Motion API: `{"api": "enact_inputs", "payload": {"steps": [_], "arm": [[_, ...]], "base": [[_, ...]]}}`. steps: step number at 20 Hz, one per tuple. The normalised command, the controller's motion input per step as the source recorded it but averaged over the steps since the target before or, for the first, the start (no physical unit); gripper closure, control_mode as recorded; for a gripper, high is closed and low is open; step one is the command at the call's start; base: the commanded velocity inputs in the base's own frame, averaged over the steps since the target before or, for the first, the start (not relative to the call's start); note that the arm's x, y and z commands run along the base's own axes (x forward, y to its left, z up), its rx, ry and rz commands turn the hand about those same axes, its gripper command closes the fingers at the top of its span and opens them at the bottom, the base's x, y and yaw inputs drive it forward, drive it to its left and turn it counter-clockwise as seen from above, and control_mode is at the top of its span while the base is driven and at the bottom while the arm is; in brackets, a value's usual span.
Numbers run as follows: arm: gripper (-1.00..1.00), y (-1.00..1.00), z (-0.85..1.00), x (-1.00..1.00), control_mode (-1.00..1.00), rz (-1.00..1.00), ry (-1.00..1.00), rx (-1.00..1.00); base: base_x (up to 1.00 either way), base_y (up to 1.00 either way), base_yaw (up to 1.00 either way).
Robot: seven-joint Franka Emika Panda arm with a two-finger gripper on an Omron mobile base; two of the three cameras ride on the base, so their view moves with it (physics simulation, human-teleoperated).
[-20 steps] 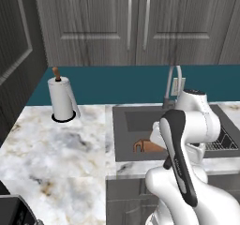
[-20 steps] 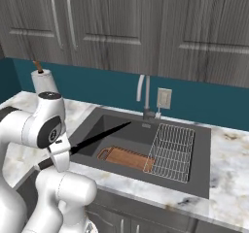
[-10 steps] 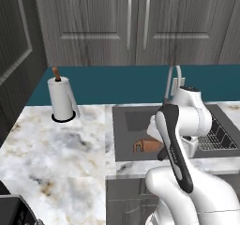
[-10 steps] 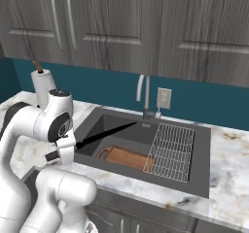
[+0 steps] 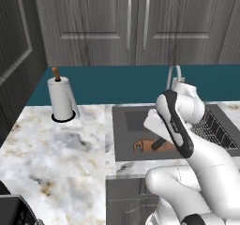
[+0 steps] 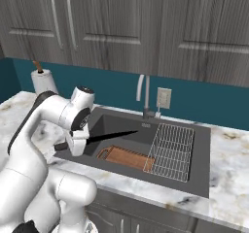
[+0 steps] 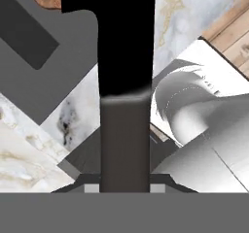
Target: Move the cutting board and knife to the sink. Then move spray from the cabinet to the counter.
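Over sink, gripper clamps knife.

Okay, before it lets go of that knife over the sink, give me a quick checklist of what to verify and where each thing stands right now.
1. Knife held in the gripper: ok, handle sits between the fingers in the hand view.
2. Blade over the sink, not the counter: ok in the right base view.
3. Cutting board already in the basin: ok, lying flat on the bottom.
4. Blade clear of the wire rack: ok, tip stops short of it.
5. Blade clear of the faucet: ok.
6. Height of the knife above the board: cannot tell.
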Motion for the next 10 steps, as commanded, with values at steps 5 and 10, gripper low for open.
{"api": "enact_inputs", "payload": {"steps": [5,10], "arm": [[1.00,0.02,-0.26,0.53,-1.00,0.00,0.07,0.07],[1.00,0.00,-0.29,0.35,-1.00,0.00,0.00,0.02]], "base": [[0.00,0.00,0.00],[0.00,0.00,0.00]]}}
